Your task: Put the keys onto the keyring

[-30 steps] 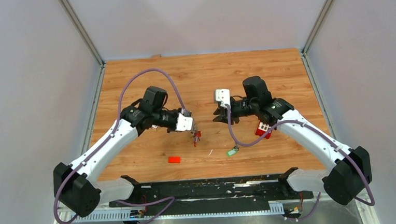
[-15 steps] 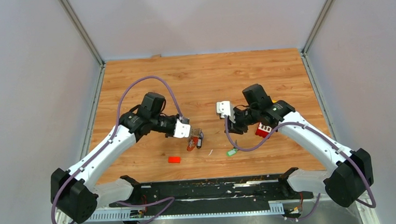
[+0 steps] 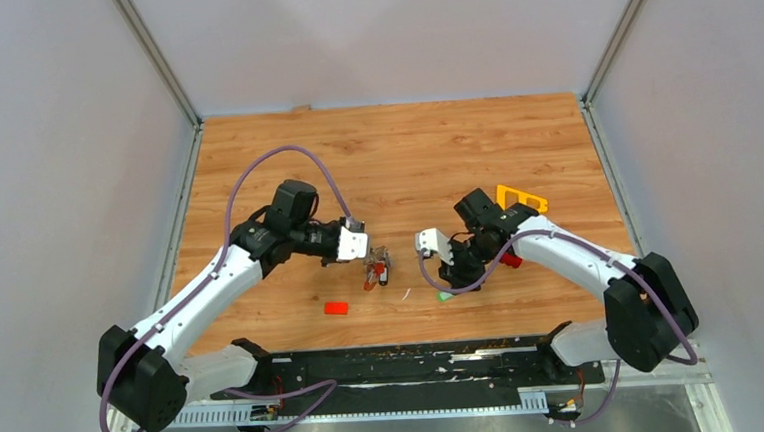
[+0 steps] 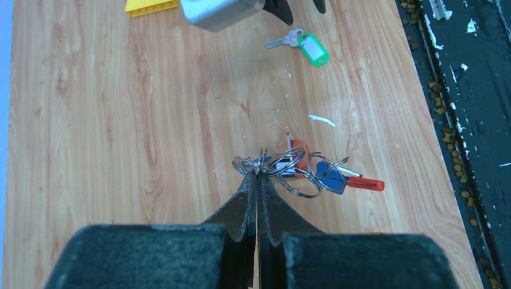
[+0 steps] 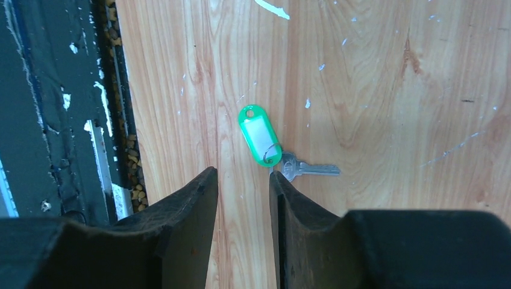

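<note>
Our left fingers are pinched shut on a ring of the keyring, low centre in the left wrist view. Bare wooden surface lies to its left, and the black strip runs along the right edge. Our right fingers stand partly apart, holding nothing, just below the green-tagged key. We can read no writing on its white label.

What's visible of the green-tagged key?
The green-tagged key is a small silver metal key joined by a split ring to an oval green plastic tag with a white label window. It lies flat on the wooden table, loose, just ahead of the open right gripper, ungripped, apart from the keyring bunch.
</note>
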You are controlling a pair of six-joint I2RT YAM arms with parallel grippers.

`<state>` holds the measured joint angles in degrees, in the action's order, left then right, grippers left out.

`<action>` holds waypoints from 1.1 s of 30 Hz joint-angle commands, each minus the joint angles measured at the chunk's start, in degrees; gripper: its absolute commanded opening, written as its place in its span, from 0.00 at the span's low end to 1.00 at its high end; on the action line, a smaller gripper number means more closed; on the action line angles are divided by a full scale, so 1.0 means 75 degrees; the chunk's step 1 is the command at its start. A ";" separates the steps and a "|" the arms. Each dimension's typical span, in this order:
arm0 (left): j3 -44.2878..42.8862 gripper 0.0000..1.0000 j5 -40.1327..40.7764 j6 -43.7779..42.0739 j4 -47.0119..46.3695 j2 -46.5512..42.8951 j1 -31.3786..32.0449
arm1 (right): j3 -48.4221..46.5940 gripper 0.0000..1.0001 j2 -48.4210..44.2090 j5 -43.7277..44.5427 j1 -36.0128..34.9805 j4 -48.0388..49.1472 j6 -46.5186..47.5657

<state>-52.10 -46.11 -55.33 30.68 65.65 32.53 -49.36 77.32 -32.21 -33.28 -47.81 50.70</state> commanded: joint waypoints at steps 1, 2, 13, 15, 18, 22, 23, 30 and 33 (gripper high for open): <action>0.0043 0.00 -0.0304 0.0231 -0.0363 -0.0169 -0.0033 | 0.0058 0.38 0.0352 0.0309 -0.0186 0.0586 0.0135; 0.0033 0.00 -0.0309 0.0240 -0.0369 -0.0164 -0.0040 | 0.0118 0.38 0.0426 0.0380 -0.0210 0.0708 0.0098; 0.0032 0.00 -0.0431 0.0253 -0.0377 -0.0141 -0.0035 | 0.0406 0.36 0.0792 0.0834 -0.0419 0.1421 -0.0069; 0.0064 0.00 -0.0458 0.0251 -0.0400 -0.0129 -0.0037 | 0.0465 0.35 0.0837 0.0941 -0.0463 0.1617 -0.0114; 0.0073 0.00 -0.0489 0.0252 -0.0394 -0.0141 -0.0037 | 0.0505 0.35 0.0921 0.1021 -0.0517 0.1673 -0.0104; 0.0045 0.00 -0.0462 0.0233 -0.0365 -0.0163 -0.0037 | 0.0575 0.34 0.0951 0.1122 -0.0575 0.1770 -0.0103; 0.0044 0.00 -0.0463 0.0229 -0.0367 -0.0165 -0.0037 | 0.0581 0.34 0.0958 0.1153 -0.0583 0.1778 -0.0109; 0.0055 0.00 -0.0505 0.0229 -0.0360 -0.0185 -0.0037 | 0.0582 0.25 0.0984 0.1516 -0.0583 0.1874 -0.0196; 0.0044 0.00 -0.0508 0.0222 -0.0346 -0.0179 -0.0037 | 0.0574 0.22 0.0991 0.1561 -0.0587 0.1864 -0.0220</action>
<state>-51.35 -47.66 -54.08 30.17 65.65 32.53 -44.99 84.29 -21.87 -37.36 -35.66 49.58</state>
